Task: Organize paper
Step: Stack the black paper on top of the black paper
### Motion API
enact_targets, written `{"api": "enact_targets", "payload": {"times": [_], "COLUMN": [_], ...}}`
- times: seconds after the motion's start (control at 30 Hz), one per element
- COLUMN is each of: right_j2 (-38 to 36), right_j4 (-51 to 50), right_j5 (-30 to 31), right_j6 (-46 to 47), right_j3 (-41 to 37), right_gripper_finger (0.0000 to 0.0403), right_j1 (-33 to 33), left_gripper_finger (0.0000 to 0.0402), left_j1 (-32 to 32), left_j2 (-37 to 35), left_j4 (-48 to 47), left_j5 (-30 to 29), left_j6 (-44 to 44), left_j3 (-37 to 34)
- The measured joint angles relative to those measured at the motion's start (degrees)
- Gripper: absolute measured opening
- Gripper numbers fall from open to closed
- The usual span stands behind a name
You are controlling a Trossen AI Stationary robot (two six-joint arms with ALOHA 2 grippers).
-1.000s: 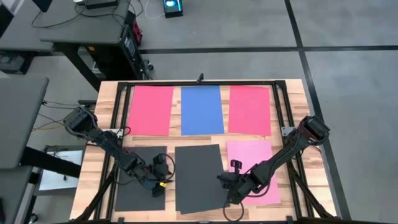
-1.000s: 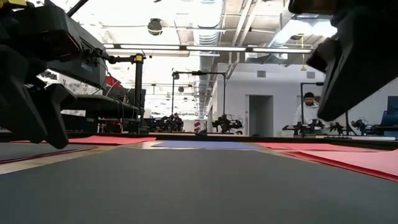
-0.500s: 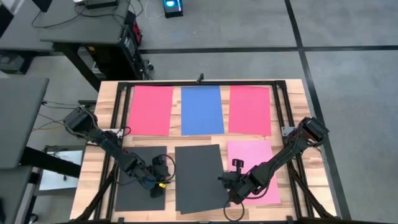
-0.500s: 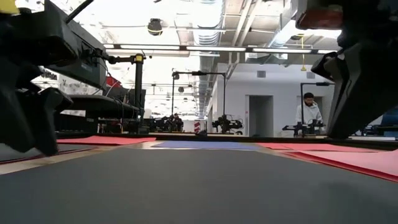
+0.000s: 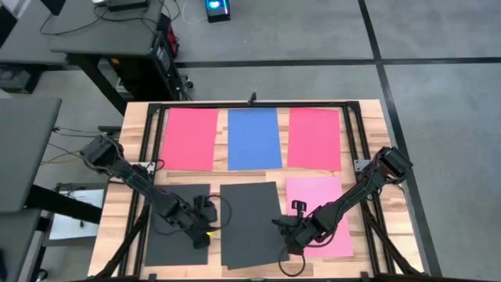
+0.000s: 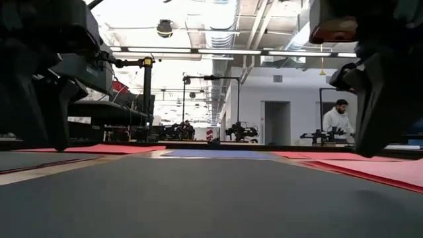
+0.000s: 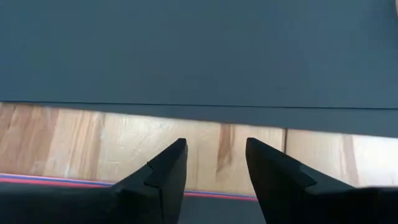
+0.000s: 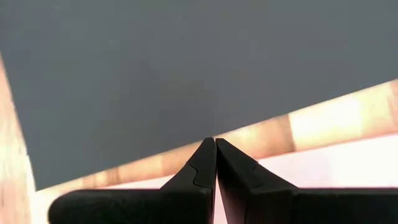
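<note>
Here, seen from above, sheets lie in six spots on the wooden table (image 5: 368, 117). The left gripper (image 5: 205, 222) reaches low between two dark grey sheets (image 5: 250, 223). The right gripper (image 5: 288, 235) bends low beside the pink sheet (image 5: 325, 192). In its wrist view, the left fingers (image 7: 165, 171) stand apart, holding nothing. In the right wrist view, its fingers (image 8: 202, 165) are pressed together, empty.

Wooden table (image 5: 133, 160) w/ a black frame (image 5: 250, 105) on top, carrying flat sheets in six spots, in two rows. Far row, taking the blue sheet (image 5: 254, 139) as ref: red sheet (image 5: 189, 139) just to its left, second red sheet (image 5: 314, 138) just to its right, bare wood strips btwn. Near row: overlapping dark grey sheets (image 5: 249, 223) directly in front of the blue, slightly skewed; another dark grey sheet (image 5: 174, 243) front-left of the blue, pink sheet (image 5: 329, 196) front-right.
</note>
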Motion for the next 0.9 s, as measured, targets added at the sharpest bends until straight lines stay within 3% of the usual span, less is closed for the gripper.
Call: {"api": "enact_targets", "payload": {"times": [0.33, 0.57, 0.9], "right_j2": [2.2, 6.5, 6.9], "right_j4": [1.5, 1.8, 1.5], "right_j5": [-0.7, -2.7, -3.3], "right_j6": [-0.2, -0.2, -1.1], "right_j3": [0.0, 1.4, 5.2], "right_gripper_finger": [0.0000, 0.0000, 0.0000], "right_j1": [-0.8, -1.0, -0.9], "left_gripper_finger": [0.0148, 0.0148, 0.0148], "left_j1": [0.6, 0.8, 0.8], "left_j2": [10.5, 11.2, 11.3], "left_j4": [0.2, 0.0, -1.3], "left_j5": [2.3, 3.3, 3.5], "left_j6": [2.9, 4.2, 4.2], "left_j3": [4.9, 6.1, 6.1]}}
